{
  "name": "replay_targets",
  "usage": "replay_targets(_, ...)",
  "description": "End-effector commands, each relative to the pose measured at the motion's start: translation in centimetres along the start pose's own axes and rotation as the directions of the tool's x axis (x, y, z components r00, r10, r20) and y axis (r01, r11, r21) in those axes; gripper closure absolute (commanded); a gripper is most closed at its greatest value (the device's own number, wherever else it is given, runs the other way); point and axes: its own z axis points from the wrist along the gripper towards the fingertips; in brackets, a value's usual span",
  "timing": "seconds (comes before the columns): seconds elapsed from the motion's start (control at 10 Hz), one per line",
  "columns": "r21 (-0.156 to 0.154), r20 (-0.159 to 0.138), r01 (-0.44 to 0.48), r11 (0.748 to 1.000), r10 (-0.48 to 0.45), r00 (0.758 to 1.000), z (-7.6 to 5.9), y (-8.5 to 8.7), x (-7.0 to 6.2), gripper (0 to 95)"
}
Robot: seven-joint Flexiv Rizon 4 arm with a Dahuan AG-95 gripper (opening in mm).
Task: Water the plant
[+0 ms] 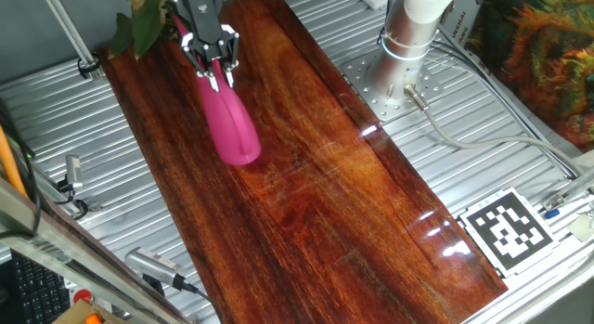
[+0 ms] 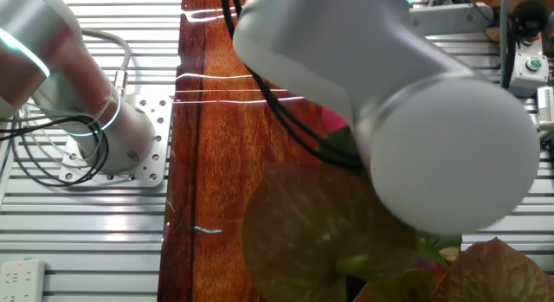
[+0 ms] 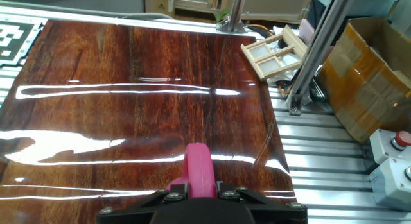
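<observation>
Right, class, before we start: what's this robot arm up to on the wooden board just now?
The gripper is shut on the pink watering can and holds it near the far end of the wooden board, close to the plant at the board's corner. No water is visible in any view, so whether pouring has begun cannot be told.

Pink watering can [image 3: 198, 167] clamped in the gripper [image 3: 200, 193], glossy wooden board [image 3: 128, 89] stretching ahead, cardboard box [image 3: 366, 83] off to its right
</observation>
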Motion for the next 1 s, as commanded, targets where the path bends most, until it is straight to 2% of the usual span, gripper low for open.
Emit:
replay_targets(0.1,0.001,0.013,0.002,1.0,-0.002,1.0,-2.74,-0.09,-0.18,95.0)
replay_targets(0.5,0.004,0.044,0.007,1.0,-0.007,0.999,-2.72,-0.09,-0.16,95.0)
replay_targets(1.0,0.005,0.055,0.01,1.0,-0.01,0.998,-2.7,-0.09,-0.14,95.0)
